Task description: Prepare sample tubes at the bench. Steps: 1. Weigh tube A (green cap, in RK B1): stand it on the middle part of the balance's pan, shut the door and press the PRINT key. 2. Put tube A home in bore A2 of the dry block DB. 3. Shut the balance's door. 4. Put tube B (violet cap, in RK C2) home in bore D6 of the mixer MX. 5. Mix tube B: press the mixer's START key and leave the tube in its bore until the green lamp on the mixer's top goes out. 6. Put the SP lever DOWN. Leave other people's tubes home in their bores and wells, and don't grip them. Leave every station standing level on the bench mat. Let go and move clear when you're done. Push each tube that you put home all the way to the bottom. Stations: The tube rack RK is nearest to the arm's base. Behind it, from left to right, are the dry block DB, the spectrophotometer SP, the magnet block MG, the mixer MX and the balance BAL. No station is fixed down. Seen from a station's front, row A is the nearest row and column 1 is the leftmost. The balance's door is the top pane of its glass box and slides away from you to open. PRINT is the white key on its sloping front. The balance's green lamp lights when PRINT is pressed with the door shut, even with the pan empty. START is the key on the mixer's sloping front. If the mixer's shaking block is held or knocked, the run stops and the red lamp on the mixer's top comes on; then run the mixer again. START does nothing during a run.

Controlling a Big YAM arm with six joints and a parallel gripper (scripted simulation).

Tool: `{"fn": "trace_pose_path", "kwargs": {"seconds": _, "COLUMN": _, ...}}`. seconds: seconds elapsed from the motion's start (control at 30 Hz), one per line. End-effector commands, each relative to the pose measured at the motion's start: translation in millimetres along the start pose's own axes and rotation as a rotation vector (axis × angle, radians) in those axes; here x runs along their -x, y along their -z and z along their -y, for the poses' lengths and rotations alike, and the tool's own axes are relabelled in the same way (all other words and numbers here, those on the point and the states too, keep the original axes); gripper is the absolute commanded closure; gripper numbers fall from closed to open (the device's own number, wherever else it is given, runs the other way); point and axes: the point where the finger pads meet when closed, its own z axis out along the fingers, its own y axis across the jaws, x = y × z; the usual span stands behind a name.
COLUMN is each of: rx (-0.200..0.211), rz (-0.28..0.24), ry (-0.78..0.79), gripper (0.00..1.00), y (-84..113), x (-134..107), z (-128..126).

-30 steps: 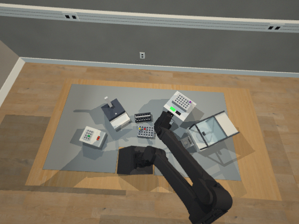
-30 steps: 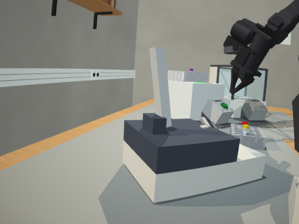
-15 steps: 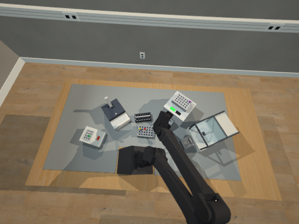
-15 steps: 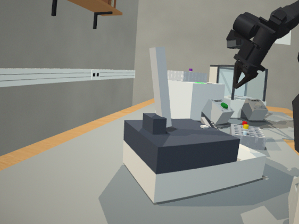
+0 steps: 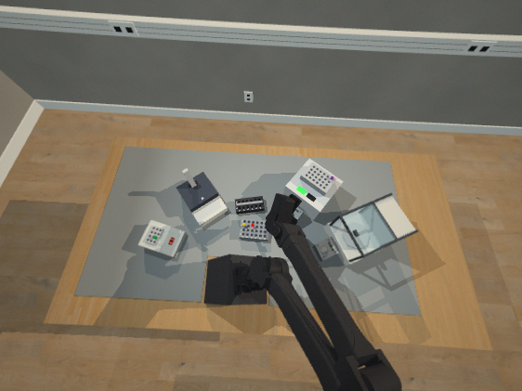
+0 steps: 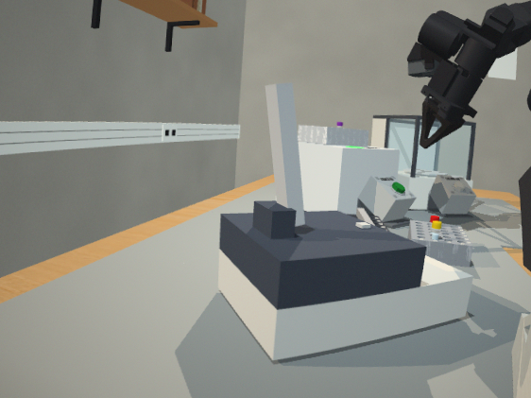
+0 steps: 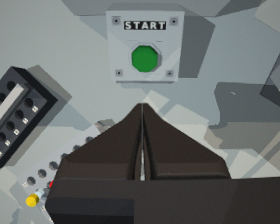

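Observation:
My gripper point(image 6: 424, 147) point(image 7: 142, 111) is shut and empty, above and in front of the mixer's green START key point(image 6: 398, 187) point(image 7: 145, 59), apart from it. Tube B's violet cap point(image 5: 332, 177) point(image 6: 339, 124) shows at the right back corner of the mixer's block. The green lamp point(image 5: 302, 190) on the mixer point(image 6: 321, 176) is lit. Tube A's green cap point(image 5: 155, 237) stands in the dry block point(image 5: 175, 233). The balance point(image 5: 395, 216) has its door handle point(image 5: 356, 233) near the box's front; the door looks shut. The spectrophotometer's pale lever point(image 5: 187, 174) point(image 6: 286, 152) stands up.
The rack point(image 5: 254, 237) point(image 6: 446, 251) holds a yellow-capped tube point(image 5: 243, 225) point(image 6: 436, 225) point(image 7: 32, 200) and a red-capped tube point(image 5: 253, 225) point(image 6: 435, 218). The black magnet block point(image 5: 250, 212) point(image 7: 46, 99) is behind it. The balance's sloping key panel point(image 5: 326, 248) point(image 6: 453, 197) stands right of the gripper.

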Motion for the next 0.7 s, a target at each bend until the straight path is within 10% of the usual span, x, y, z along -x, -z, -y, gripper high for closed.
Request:
{"fn": "trace_pose_path", "kwargs": {"seconds": 0.0, "rx": 0.013, "rz": 0.025, "ry": -0.048, "gripper": 1.0, "y": 10.9, "x": 25.2, "z": -3.8}}
{"fn": "trace_pose_path", "kwargs": {"seconds": 0.67, "rx": 0.018, "rz": 0.031, "ry": -0.05, "gripper": 1.0, "y": 22.1, "x": 31.4, "z": -3.7}}
